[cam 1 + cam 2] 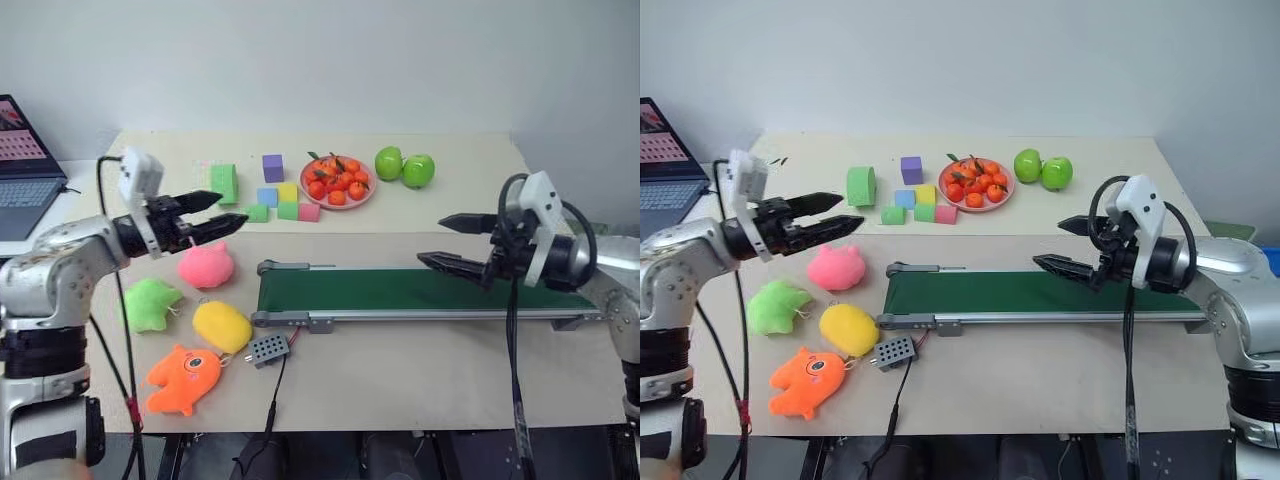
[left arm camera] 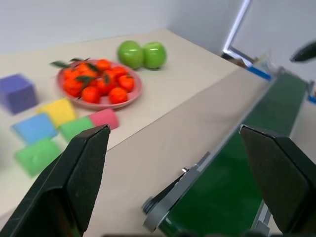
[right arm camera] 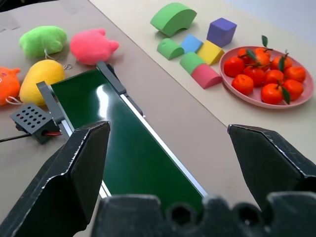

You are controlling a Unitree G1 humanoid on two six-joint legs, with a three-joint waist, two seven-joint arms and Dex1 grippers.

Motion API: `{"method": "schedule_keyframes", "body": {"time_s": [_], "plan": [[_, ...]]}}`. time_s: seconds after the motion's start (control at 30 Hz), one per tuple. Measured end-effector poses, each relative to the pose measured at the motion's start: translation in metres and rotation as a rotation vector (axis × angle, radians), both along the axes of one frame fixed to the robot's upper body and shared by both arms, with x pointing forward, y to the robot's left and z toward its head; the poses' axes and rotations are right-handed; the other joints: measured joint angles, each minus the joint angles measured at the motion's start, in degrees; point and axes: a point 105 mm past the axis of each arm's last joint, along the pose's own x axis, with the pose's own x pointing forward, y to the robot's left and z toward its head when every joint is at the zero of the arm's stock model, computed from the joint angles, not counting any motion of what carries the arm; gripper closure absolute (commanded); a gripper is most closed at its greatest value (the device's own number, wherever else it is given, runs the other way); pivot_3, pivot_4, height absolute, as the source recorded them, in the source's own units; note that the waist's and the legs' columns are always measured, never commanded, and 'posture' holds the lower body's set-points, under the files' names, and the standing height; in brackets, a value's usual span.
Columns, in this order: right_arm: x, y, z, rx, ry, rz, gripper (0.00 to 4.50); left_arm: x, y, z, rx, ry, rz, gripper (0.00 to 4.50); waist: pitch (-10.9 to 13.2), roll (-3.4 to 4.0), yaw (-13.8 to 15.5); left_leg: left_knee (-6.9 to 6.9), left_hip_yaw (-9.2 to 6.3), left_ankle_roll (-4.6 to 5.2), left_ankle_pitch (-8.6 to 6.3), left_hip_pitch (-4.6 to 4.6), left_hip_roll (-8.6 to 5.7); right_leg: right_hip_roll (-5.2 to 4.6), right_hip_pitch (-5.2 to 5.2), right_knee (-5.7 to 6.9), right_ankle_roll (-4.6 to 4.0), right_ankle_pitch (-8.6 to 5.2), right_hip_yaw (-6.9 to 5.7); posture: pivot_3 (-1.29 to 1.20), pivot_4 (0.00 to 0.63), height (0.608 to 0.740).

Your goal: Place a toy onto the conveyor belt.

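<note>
Beige tabletop (image 1: 420, 370) against a plain white wall (image 1: 330, 60), left gripper (image 1: 222, 210) and right gripper (image 1: 440, 242) both wide apart, empty.

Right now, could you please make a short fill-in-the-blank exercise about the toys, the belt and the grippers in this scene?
1. The lime-green toy lies on the ____, not on the conveyor belt.
2. The plush directly nearest the belt's roller end is ____ in colour.
3. The plate holds small ____ fruits.
4. The left gripper and right gripper are both ____.

Missing words: table; yellow; orange; open
</note>
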Motion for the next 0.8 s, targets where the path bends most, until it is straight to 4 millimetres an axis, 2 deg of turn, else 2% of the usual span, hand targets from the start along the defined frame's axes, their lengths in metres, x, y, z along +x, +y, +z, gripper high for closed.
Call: {"method": "schedule_keyframes", "body": {"time_s": [0.07,0.1,0.13,0.17,0.27,0.37,0.47,0.6,0.7,0.8], "plan": [[0.003,0.003,-0.004,-0.003,0.014,0.018,0.0,-0.006,0.024,-0.007,-0.113,0.096,0.085,0.01,0.0,0.0,-0.2,-0.01,0.0,0.0,0.0,0.0,0.0,0.0,-0.01,0.01,0.0,0.0,0.0,0.0,0.15,0.738],[0.004,0.007,-0.006,-0.005,0.019,0.034,0.0,-0.012,0.045,-0.01,-0.202,0.153,0.147,0.01,0.0,0.0,-0.54,-0.03,0.0,0.0,0.0,0.02,0.02,0.01,-0.03,0.04,0.0,0.0,0.0,0.0,0.15,0.738],[0.004,0.008,-0.008,-0.004,0.022,0.039,0.0,-0.015,0.058,-0.013,-0.249,0.181,0.187,0.01,0.0,0.0,-0.73,-0.04,-0.01,0.01,0.0,0.02,0.02,0.01,-0.03,0.05,0.0,0.0,-0.01,0.0,0.15,0.738],[0.006,0.011,-0.01,-0.001,0.034,0.059,0.0,-0.026,0.087,-0.018,-0.364,0.236,0.272,0.01,0.0,0.0,-1.2,-0.05,-0.01,0.0,0.0,0.02,0.01,0.01,-0.04,0.12,0.0,0.0,-0.01,0.0,0.15,0.738],[0.007,0.017,-0.009,0.005,0.037,0.101,0.0,-0.047,0.124,-0.031,-0.519,0.29,0.397,0.01,0.0,0.0,-1.34,-0.04,-0.03,-0.02,0.01,0.04,0.0,-0.02,-0.01,0.13,0.0,0.0,-0.02,0.0,0.15,0.738],[0.006,0.025,-0.001,0.025,0.019,0.153,0.0,-0.067,0.146,-0.044,-0.654,0.339,0.477,0.01,0.01,-0.03,-1.19,-0.05,-0.07,-0.05,0.02,0.07,0.01,-0.02,-0.02,0.11,0.0,0.0,-0.05,0.0,0.15,0.738],[0.003,0.036,0.002,0.036,0.011,0.215,0.0,-0.083,0.158,-0.061,-0.717,0.376,0.531,0.01,0.01,-0.03,-1.03,-0.09,-0.06,-0.1,0.05,0.11,0.0,-0.04,-0.01,0.1,-0.01,0.0,-0.04,0.0,0.15,0.738],[-0.001,0.051,-0.001,0.028,0.027,0.308,0.0,-0.105,0.169,-0.097,-0.798,0.44,0.611,0.01,0.0,-0.04,-0.97,-0.13,-0.03,-0.17,0.08,0.15,0.01,-0.05,-0.01,0.01,-0.03,0.01,-0.05,0.0,0.15,0.738],[0.0,0.053,0.001,0.022,0.021,0.327,0.0,-0.116,0.181,-0.125,-0.853,0.48,0.706,0.01,-0.02,-0.07,-0.83,-0.13,-0.01,-0.2,0.1,0.19,0.01,-0.05,0.0,0.03,-0.04,0.02,-0.05,0.0,0.15,0.738],[0.002,0.051,-0.001,0.017,0.022,0.319,0.0,-0.123,0.186,-0.142,-0.875,0.515,0.763,0.01,-0.03,-0.09,-0.64,-0.14,-0.02,-0.2,0.1,0.2,0.01,-0.05,0.02,0.02,-0.05,0.02,-0.06,0.0,0.15,0.738]]}}
